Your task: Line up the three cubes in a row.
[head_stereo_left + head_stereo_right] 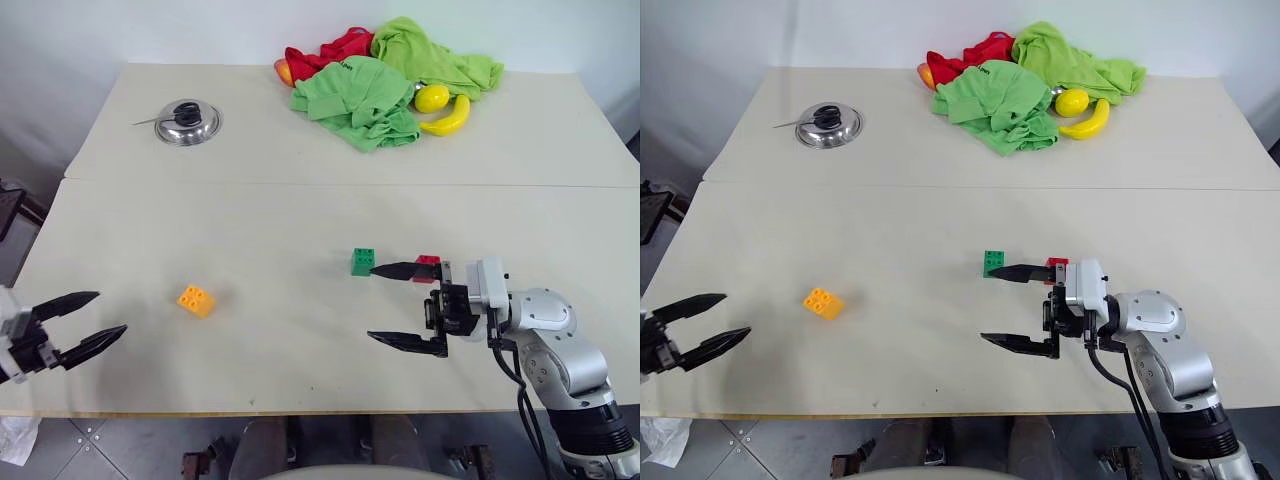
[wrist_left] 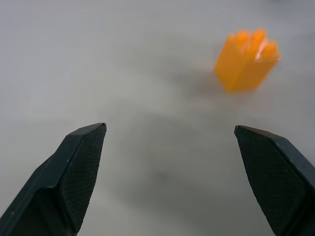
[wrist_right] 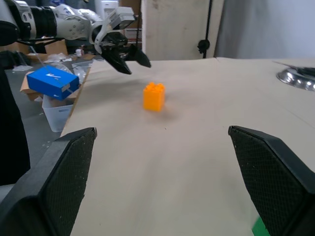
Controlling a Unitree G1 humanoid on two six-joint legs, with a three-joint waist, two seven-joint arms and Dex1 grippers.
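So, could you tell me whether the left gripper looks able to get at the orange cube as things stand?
Probably yes. The left gripper is open at the table's left edge, and only bare tabletop lies between it and the orange cube; it is not there yet.

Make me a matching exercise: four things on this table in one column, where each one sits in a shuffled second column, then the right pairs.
Things:
1. orange-yellow cube
2. green cube
3. red cube
4. steel pot lid

Places:
A. far side of the table, towards the left
B. alone on the left half, ahead of the open left gripper
C. right behind the upper finger of the open right gripper
D. just left of that finger's tip

Pairs: 1-B, 2-D, 3-C, 4-A
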